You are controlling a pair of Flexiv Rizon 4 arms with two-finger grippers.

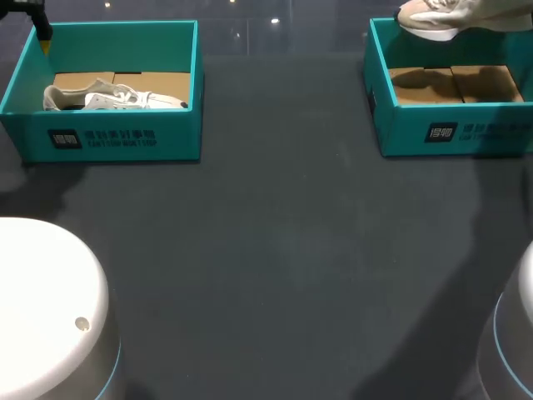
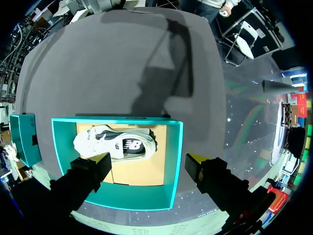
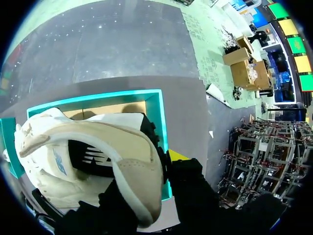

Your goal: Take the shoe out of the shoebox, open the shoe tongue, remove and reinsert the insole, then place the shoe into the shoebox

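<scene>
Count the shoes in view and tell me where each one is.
2. One shoe lies in the left box; the other shoe is held by the right gripper above the right box. No others show.

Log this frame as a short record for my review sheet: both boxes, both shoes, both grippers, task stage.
left shoebox: teal, open, cardboard floor
white sneaker: lying on its side inside left shoebox
left gripper: open, above left shoebox, touching nothing
right shoebox: teal, open, no shoe inside
cream sneaker: lifted above right shoebox
right gripper: shut on cream sneaker
stage: one shoe out of its box; insole state cannot be told
</scene>
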